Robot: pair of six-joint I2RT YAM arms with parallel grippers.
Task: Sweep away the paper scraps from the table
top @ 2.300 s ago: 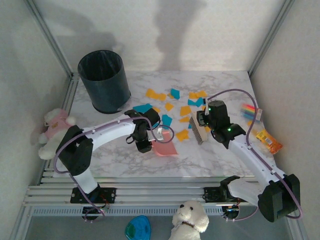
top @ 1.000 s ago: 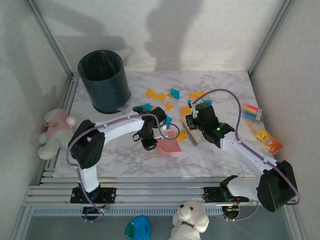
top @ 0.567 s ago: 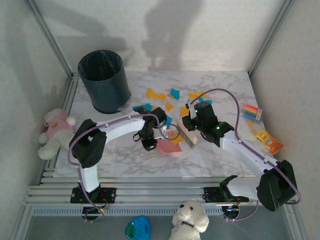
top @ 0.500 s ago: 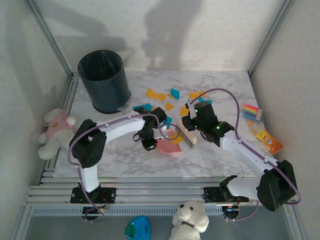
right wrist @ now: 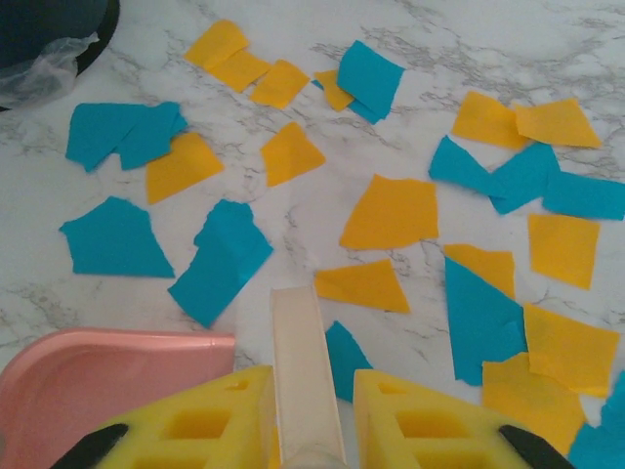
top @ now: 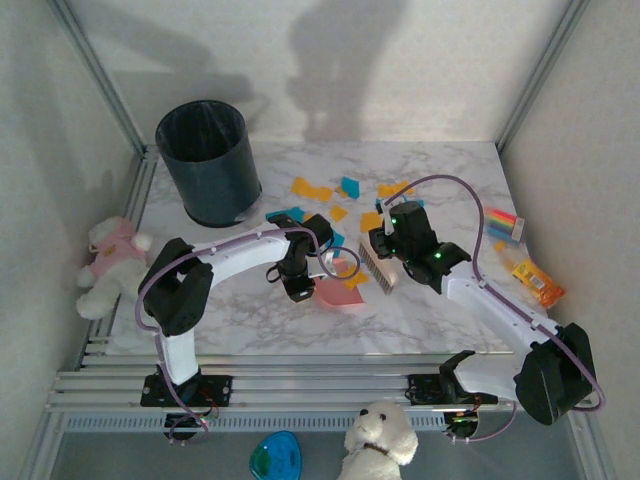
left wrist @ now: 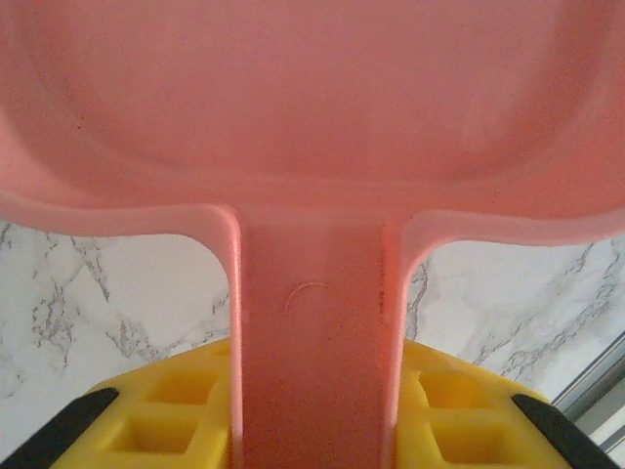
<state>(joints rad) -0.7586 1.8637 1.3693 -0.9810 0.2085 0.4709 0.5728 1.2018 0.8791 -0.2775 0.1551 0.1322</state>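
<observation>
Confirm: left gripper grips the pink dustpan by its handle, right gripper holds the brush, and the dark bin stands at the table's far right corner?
No: the top view shows the dark bin at the far left corner of the table. The rest holds: left gripper grips the pink dustpan by its handle, right gripper holds the brush.

A robotics lab test cell: a white left arm [top: 230,257] and right arm [top: 495,310] stand bolted to a ribbed aluminium rail frame [top: 300,385] at the edge of a marble-patterned table [top: 430,320], walled by plain white panels [top: 350,80], a plush bear [top: 105,262] alongside.
</observation>
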